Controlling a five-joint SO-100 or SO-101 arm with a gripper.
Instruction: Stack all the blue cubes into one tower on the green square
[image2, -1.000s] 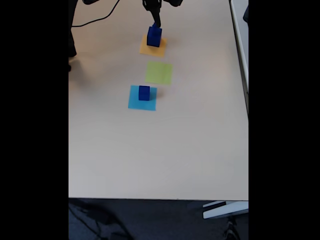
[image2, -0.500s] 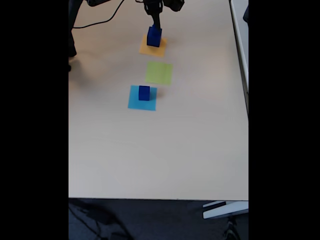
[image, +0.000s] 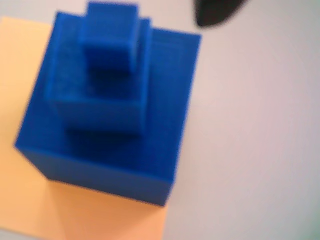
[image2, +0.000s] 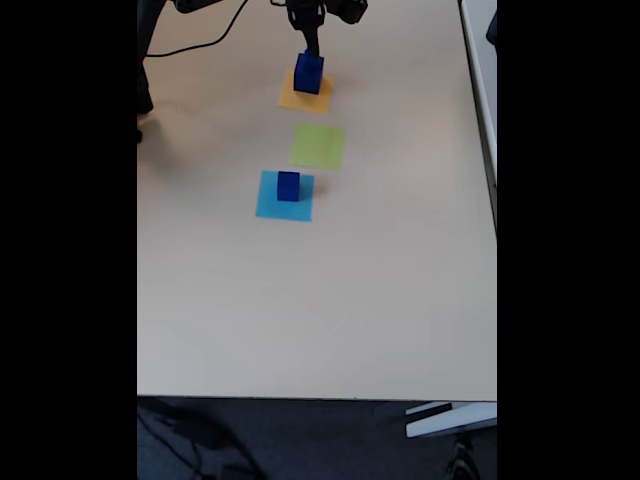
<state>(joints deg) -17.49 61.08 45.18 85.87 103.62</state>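
A tower of three blue cubes stands on the orange-yellow square, largest at the bottom and smallest on top. In the fixed view this tower is at the far end of the table. Directly above it hangs my gripper. One dark fingertip shows at the top of the wrist view, apart from the cubes, and nothing is held. Another blue cube sits on the light blue square. Between the two lies the green square, bare.
A black cable runs across the table's far left corner. Beside it, a dark object sits at the left edge. The beige table stretches wide towards the near edge. A white piece lies on the floor below.
The gripper has stayed just above the top of the tower on the orange-yellow square. The cubes and squares have stayed in place.
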